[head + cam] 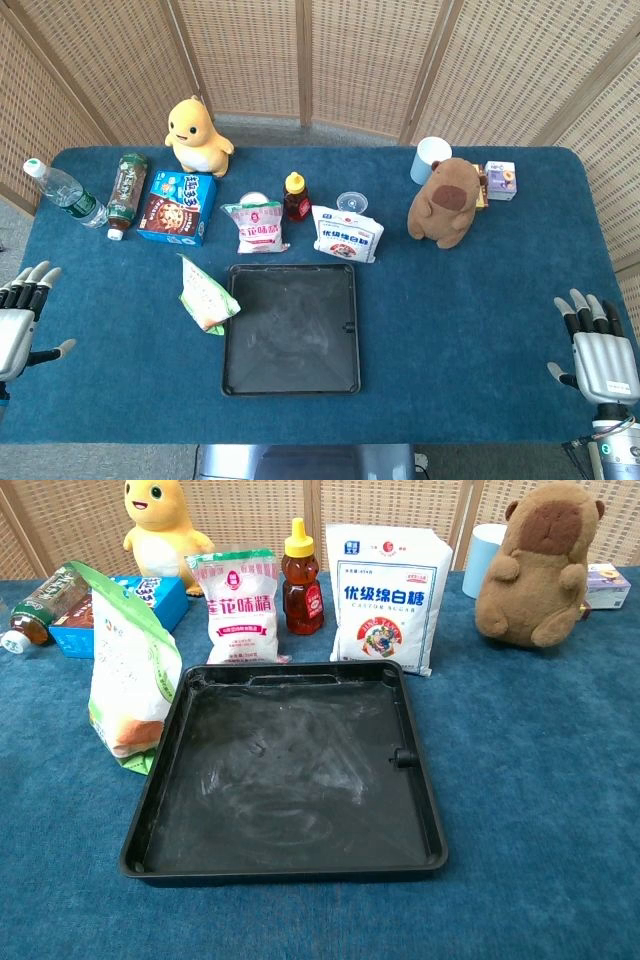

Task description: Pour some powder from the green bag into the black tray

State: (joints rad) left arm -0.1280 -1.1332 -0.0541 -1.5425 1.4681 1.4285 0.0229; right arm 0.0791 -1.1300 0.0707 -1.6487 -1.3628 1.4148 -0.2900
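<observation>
The green bag (206,296) (127,681) stands upright against the left edge of the black tray (291,375) (290,855), its top pinched closed. The tray lies mid-table with faint white smears on its floor. My left hand (22,320) hovers above the table's left edge with fingers spread, holding nothing, well left of the bag. At the right edge my right hand (598,350) is also spread and empty, far from the tray. Neither hand shows in the chest view.
Behind the tray stand a pink-and-white bag (256,226), a honey bottle (295,197) and a white sugar bag (346,234). A blue box (178,207), two bottles (125,192) and a yellow plush (197,137) sit back left; a brown plush (446,203) and cup (430,160) back right.
</observation>
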